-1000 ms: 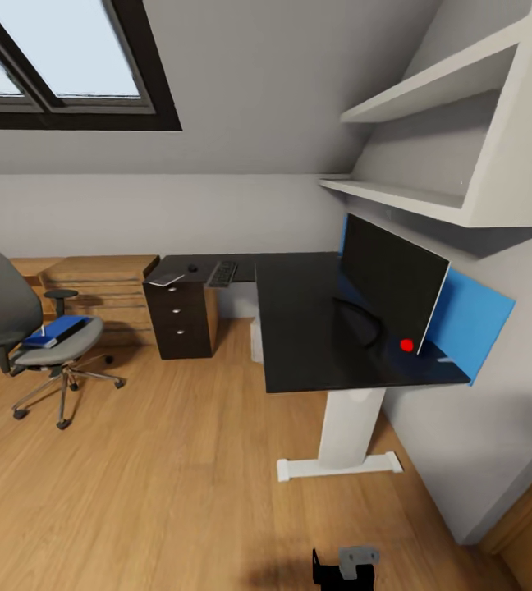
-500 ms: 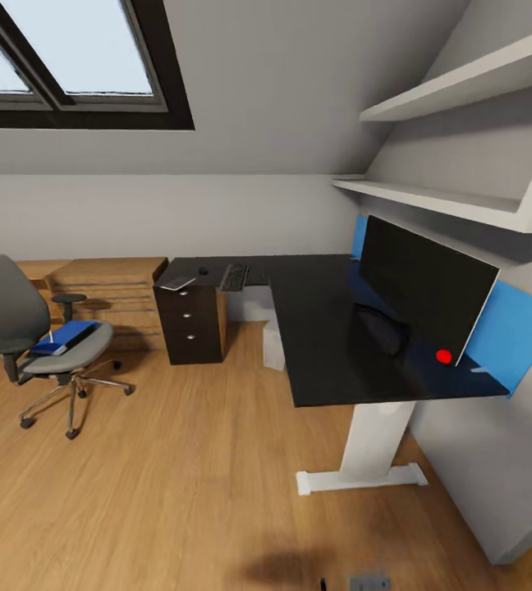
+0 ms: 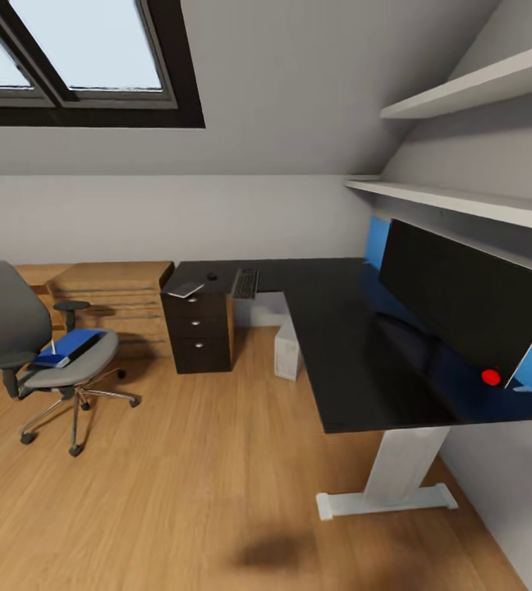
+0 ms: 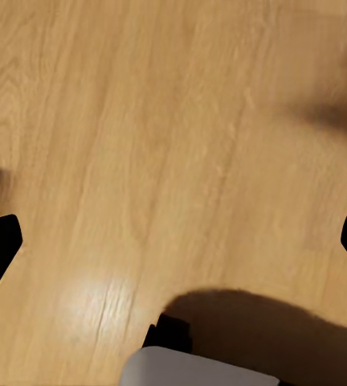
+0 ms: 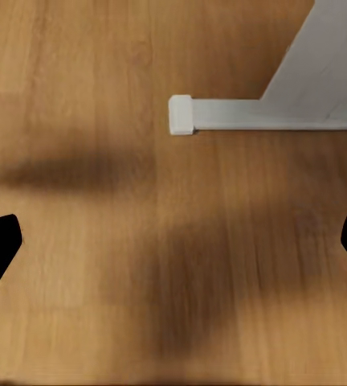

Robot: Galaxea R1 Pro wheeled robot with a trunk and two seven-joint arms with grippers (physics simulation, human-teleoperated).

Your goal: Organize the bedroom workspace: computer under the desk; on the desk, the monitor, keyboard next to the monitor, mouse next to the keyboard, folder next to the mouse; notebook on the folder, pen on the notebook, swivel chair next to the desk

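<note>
Folder (image 3: 69, 345) sits on swivel chair (image 3: 48, 345), well apart from desk (image 3: 340, 328); we see both grippers' jaws wide, empty, hanging floorward since we're just driving.

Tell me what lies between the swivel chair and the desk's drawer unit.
In the head view, bare wood floor separates the swivel chair from the drawer unit; a low light-wood cabinet stands behind that gap.
</note>
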